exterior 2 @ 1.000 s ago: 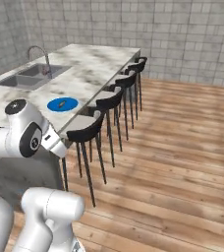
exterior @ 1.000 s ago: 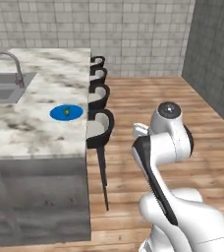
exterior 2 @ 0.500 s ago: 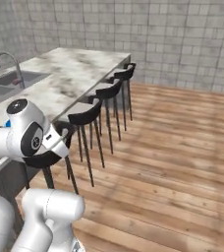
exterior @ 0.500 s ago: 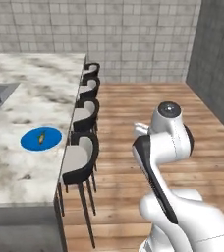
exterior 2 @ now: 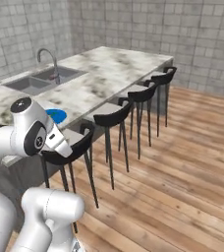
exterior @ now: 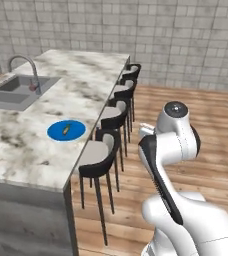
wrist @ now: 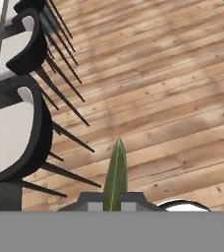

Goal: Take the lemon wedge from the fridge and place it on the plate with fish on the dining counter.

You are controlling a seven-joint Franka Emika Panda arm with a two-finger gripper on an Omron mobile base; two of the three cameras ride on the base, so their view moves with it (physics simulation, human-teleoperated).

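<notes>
In the hand view the lemon wedge, a slim yellow-green sliver, stands up between my fingers; my gripper is shut on it, above the wooden floor beside the stools. The bright blue plate lies on the marble dining counter near its stool-side edge, with the small brownish-green fish in its middle. In the right base view the plate peeks out behind my arm. My folded arm stands on the floor right of the counter. The fridge is out of view.
A steel sink with a curved faucet sits in the counter behind the plate. Several black stools line the counter's edge between me and the plate. Wooden floor stretches to the right, with grey tiled walls behind.
The whole picture has shifted as the base drove and turned: the counter, plate and stools now sit differently in both base views and the sink shows fully. The arm's folded pose is unchanged.
</notes>
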